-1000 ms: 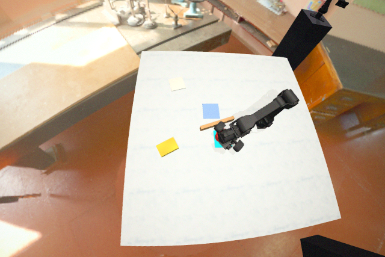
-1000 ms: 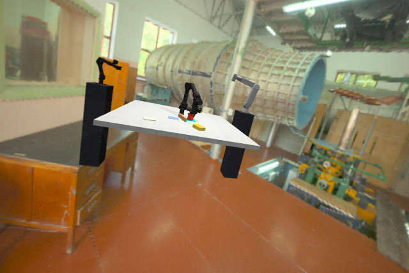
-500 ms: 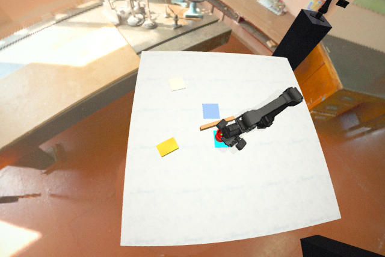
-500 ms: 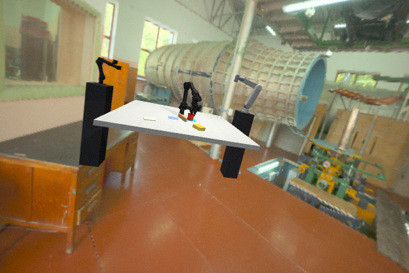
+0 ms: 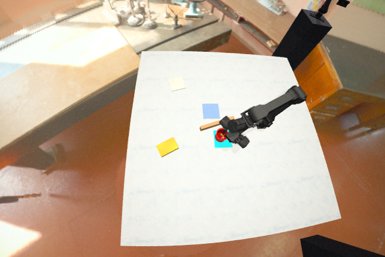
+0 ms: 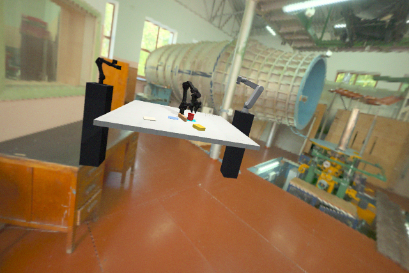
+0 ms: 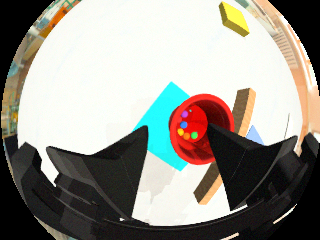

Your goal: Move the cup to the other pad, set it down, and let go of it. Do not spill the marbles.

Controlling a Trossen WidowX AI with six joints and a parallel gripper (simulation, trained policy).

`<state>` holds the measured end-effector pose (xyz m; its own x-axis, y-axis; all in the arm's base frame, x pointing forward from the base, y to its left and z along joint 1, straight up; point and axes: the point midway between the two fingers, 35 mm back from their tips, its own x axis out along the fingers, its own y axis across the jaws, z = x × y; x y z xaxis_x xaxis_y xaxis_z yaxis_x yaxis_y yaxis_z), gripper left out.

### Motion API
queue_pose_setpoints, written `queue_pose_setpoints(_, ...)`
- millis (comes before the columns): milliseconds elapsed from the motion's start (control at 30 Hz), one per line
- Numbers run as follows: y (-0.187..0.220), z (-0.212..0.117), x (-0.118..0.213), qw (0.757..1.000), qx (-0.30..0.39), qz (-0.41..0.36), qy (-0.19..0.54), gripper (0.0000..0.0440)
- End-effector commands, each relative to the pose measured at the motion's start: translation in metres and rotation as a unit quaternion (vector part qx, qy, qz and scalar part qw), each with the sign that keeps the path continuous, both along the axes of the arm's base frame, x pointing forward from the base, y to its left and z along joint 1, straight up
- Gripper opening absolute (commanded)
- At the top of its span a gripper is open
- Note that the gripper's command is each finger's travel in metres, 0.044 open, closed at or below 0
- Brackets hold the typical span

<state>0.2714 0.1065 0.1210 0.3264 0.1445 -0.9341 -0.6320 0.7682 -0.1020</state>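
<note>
The red cup (image 5: 217, 137) (image 6: 190, 117) (image 7: 200, 158) stands upright on the cyan pad (image 5: 222, 145) (image 7: 161, 115), toward one side of it. Several coloured marbles (image 7: 194, 135) lie inside the cup, and I see none outside. My gripper (image 5: 226, 135) (image 7: 178, 129) is open, low above the cup. In the wrist view the right fingertip overlaps the cup's mouth and the left fingertip is apart from the cup, over the pad. Whether the right finger touches the cup, I cannot tell. The blue pad (image 5: 210, 111) (image 6: 172, 117) has nothing on it.
A wooden bar (image 5: 208, 125) (image 6: 182, 117) (image 7: 245, 110) lies between the two pads, close to the cup. A yellow block (image 5: 167, 147) (image 6: 199, 127) (image 7: 233, 19) and a cream square (image 5: 177, 83) (image 6: 149, 118) lie farther off on the white table.
</note>
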Motion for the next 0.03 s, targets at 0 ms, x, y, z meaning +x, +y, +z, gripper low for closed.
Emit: queue_pose_setpoints(0, -0.0005, 0.0113, 0.0005, 1.000, 0.009, -0.002, -0.014, 0.0286)
